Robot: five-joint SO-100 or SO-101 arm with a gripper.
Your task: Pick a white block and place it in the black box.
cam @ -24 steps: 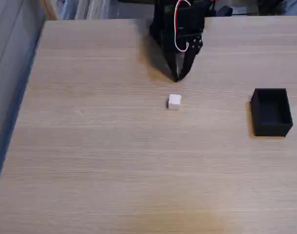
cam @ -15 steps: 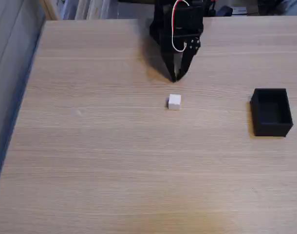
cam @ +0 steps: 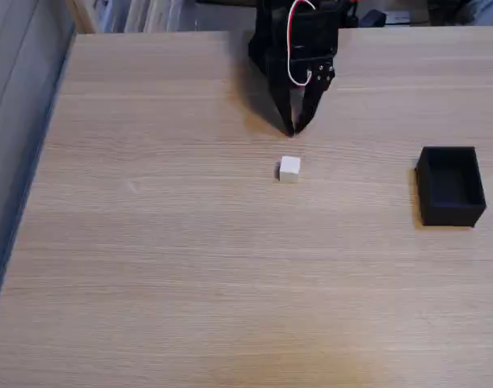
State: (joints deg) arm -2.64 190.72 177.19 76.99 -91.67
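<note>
Near the far edge of the counter [cam: 190,267], the black pincer [cam: 293,129] points down with its tips pressed together, gripping nothing. Just in front of it sits the white block [cam: 289,168], untouched on the wood, and the black box [cam: 450,186] stands well apart at the fixed view's right.

Soft, even light over the desk [cam: 190,267]; faint shadows, no glare; slightly blurred throughout, clutter beyond the far edge softest.

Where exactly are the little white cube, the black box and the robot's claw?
white block [cam: 289,168]: fixed view, on its top face.
black box [cam: 450,215]: fixed view, on its near outer wall.
gripper [cam: 293,129]: fixed view, at its meeting fingertips.
</note>
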